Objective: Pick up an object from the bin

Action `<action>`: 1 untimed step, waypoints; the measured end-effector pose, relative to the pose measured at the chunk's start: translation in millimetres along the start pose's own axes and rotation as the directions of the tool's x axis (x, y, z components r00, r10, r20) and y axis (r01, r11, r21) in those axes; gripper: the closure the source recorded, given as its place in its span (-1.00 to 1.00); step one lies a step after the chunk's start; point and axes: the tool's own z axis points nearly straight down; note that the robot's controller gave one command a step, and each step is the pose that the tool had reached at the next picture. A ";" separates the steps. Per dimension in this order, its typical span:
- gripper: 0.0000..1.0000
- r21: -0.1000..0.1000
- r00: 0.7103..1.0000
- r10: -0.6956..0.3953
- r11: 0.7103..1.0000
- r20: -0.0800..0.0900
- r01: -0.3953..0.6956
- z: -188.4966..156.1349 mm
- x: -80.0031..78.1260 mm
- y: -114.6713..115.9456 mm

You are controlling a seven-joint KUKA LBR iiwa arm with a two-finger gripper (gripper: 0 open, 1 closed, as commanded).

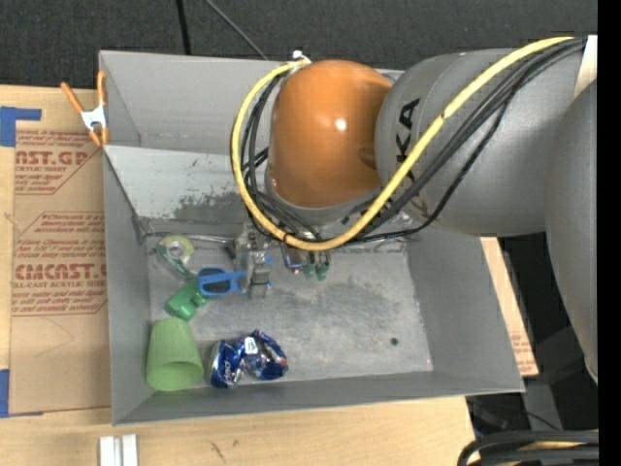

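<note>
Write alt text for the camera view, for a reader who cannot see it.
The robot's claw hangs low in the grey bin, beside a small blue looped thing. Near the lower-left corner lie a green cup on its side and a crumpled blue wrapper.

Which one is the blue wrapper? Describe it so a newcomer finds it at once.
Start at the near wall of the grey bin, at the view's bottom. Towards its left lies a pale green cup; the wrapper lies just right of it. It alone is crumpled and shiny, blue with white, unlike the smooth blue loop farther back.
</note>
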 end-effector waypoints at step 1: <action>1.00 -0.001 0.984 -0.176 0.984 -0.007 0.176 -14.2 -10.8 34.6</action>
